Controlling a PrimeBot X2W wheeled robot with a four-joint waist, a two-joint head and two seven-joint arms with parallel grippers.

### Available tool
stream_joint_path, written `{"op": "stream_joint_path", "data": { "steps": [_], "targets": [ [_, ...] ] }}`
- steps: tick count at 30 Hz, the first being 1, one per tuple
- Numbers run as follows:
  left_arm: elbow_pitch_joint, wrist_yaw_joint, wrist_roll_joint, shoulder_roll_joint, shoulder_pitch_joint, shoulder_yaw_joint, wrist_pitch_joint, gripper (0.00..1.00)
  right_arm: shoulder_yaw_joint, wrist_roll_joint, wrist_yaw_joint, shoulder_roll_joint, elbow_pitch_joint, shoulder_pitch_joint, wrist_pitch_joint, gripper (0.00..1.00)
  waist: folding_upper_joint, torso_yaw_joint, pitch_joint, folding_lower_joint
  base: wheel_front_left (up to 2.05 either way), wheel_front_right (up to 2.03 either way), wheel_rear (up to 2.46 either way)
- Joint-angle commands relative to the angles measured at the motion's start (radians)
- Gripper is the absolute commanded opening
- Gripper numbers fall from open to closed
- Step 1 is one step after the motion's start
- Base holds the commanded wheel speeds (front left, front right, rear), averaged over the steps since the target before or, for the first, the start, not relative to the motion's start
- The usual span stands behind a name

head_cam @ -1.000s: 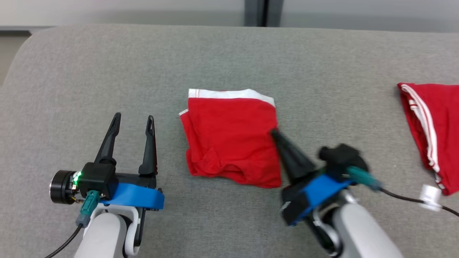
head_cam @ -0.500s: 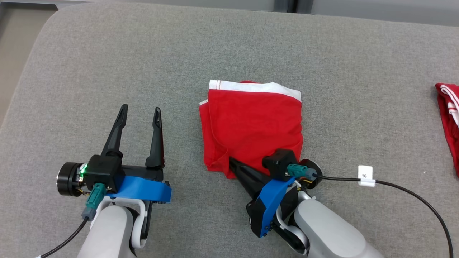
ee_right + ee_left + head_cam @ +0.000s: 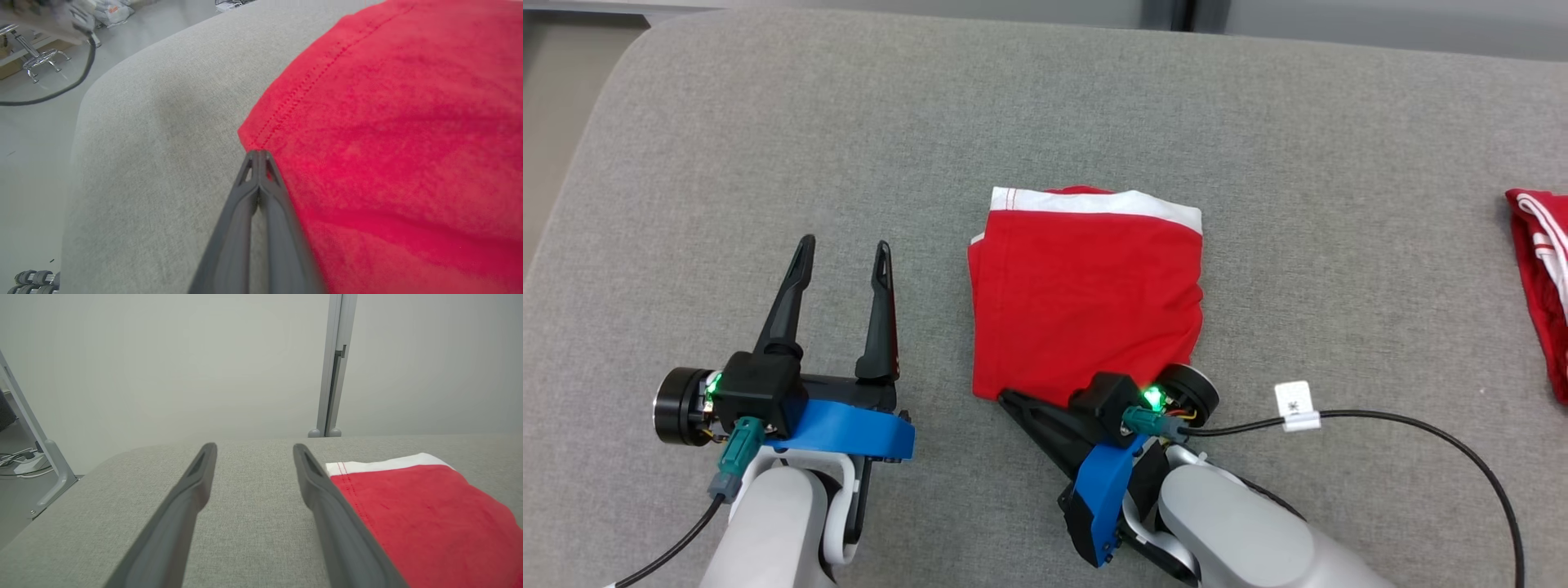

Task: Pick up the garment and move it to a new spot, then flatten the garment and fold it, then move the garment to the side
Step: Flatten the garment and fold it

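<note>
The garment is a folded red piece with a white band along its far edge. It lies flat near the middle of the surface, between my two arms and closer to the right one.

My right end effector has its fingers pressed together. It lies low against the garment's near-left corner, the tip at the stitched hem. I see no cloth pinched between the fingers, so I judge it is touching rather than holding. My left end effector stands with its fingers apart and empty, just left of the garment and not touching it.

This looks like thin knit cloth: light, limp and quick to crease. The folded layers will likely slide over one another if I take only the top one. I would pinch through all layers at a hemmed corner or at the white band, where the cloth seems thicker.

The surface is padded and covered in grey woven fabric with rounded corners. It probably grips cloth, so dragging could rumple the fold.

A second red garment with white stripes lies well apart at the far right. A black cable with a white tag trails over the surface by my right arm. Beyond are a pale wall and a grey upright post.
</note>
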Motion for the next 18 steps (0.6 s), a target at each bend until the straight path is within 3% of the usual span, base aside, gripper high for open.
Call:
{"op": "stream_joint_path", "data": {
  "steps": [1, 4, 5, 6, 7, 8, 18],
  "targets": [
    [0.001, 0.001, 0.006, 0.002, 0.007, 0.007, -0.004, 1.0, -0.006, 0.0, 0.0, -0.001, -0.008, -0.003, -0.031, 0.0, -0.0001, -0.007, -0.008, 0.0, 0.0, 0.0, 0.0],
    [0.002, 0.003, 0.008, 0.005, 0.019, 0.014, -0.004, 1.0, -0.039, 0.016, 0.0, -0.002, -0.031, 0.021, -0.058, 0.0, -0.0001, -0.017, -0.019, 0.0, 0.0, 0.0, 0.0],
    [0.003, 0.004, 0.008, 0.007, 0.024, 0.015, -0.005, 1.0, -0.063, 0.025, 0.0, -0.002, -0.05, 0.034, -0.068, 0.31, -0.0001, -0.023, -0.025, 0.0, 0.0, 0.0, 0.0],
    [0.004, 0.005, 0.007, 0.009, 0.029, 0.018, -0.004, 1.0, -0.088, 0.027, 0.0, -0.001, -0.068, 0.049, -0.074, 0.73, -0.0001, -0.03, -0.033, 0.0, 0.0, 0.0, 0.0],
    [0.004, 0.007, 0.007, 0.013, 0.035, 0.023, -0.004, 1.0, -0.118, 0.027, 0.0, -0.002, -0.088, 0.065, -0.081, 0.96, -0.0001, -0.039, -0.042, 0.0, 0.0, 0.0, 0.0],
    [0.005, 0.008, 0.007, 0.015, 0.042, 0.025, -0.004, 1.0, -0.154, 0.027, 0.0, -0.002, -0.113, 0.082, -0.085, 1.0, -0.0001, -0.047, -0.049, 0.0, 0.0, 0.0, 0.0],
    [0.023, 0.014, -0.011, 0.039, 0.115, 0.047, -0.004, 1.0, -0.634, -0.113, 0.0, -0.023, -0.394, 0.358, -0.092, 1.0, -0.0001, -0.125, -0.134, 0.0, 0.0, 0.0, 0.0]
  ]
}}
